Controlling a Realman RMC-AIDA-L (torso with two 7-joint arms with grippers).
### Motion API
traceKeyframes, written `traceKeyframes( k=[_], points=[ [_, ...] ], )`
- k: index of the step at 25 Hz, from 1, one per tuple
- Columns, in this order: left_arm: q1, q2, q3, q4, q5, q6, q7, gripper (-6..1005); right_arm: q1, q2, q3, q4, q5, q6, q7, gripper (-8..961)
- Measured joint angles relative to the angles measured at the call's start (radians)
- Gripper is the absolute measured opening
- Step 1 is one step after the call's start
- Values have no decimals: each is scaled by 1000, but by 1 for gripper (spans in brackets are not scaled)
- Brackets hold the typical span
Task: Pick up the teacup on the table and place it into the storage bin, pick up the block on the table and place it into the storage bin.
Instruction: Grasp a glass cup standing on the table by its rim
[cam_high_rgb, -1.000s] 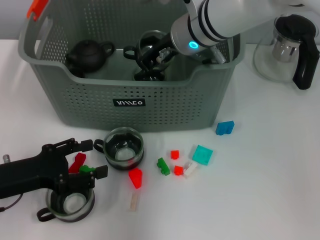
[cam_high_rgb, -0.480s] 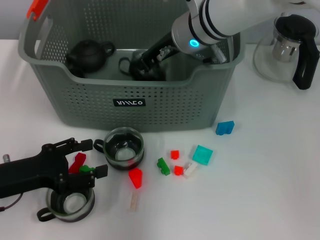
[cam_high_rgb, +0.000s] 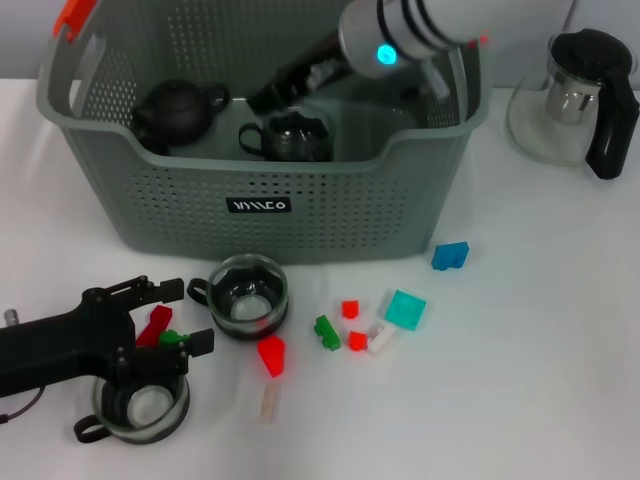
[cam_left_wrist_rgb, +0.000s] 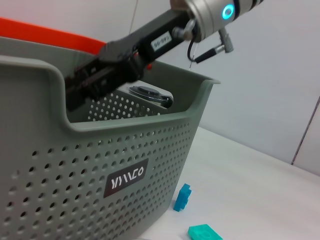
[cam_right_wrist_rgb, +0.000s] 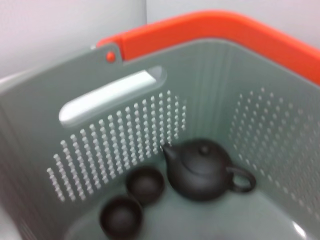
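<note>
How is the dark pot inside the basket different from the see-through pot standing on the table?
The dark teapot is small, squat and opaque; the glass pot is bigger and clear, with a metal part visible inside. The dark teapot sits in the storage bin; the glass pot stands outside on the table. Both stand upright and have a handle.

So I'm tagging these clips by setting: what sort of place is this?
Probably a lab or test bench rather than a home: a plain white table against a bare wall, a grey storage bin holding a dark teapot, and small coloured blocks scattered like practice props beside a glass kettle.
</note>
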Motion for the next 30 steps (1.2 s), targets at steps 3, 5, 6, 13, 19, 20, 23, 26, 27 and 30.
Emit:
traceKeyframes(
  k=[3, 5, 6, 13, 19, 20, 23, 26, 27, 30],
  points=[
    [1, 0, 0, 0, 0, 3, 0, 855, -93, -3, 72, -205, 7, -88, -3, 552],
    [1, 0, -2, 0, -1, 5, 0, 855, -170, -3, 113, -351, 45, -150, -22, 542],
    [1, 0, -1, 0, -2, 6, 0, 855, -218, -3, 129, -426, 89, -180, -50, 542],
    [-3, 0, -2, -1, -8, 4, 0, 855, -556, -14, 272, -569, 595, -525, -527, 539],
    [-9, 2, -2, -1, -10, 8, -1, 855, -772, -15, 390, -453, 718, -852, -914, 536],
    [-8, 3, -3, -1, -10, 10, -1, 855, -804, -15, 403, -445, 712, -879, -937, 535],
    [-6, 6, -2, 6, -9, 34, -1, 855, -898, -24, 432, -439, 650, -943, -990, 534],
    [-1, 10, -2, 32, -3, 75, -10, 855, -953, -32, 466, -440, 551, -972, -1020, 534],
    [3, 13, 1, 56, 4, 107, -27, 855, -965, -36, 494, -434, 486, -978, -1025, 534],
    [7, 20, 6, 123, 44, 160, -92, 854, -966, -39, 527, -431, 416, -982, -1023, 534]
  ],
)
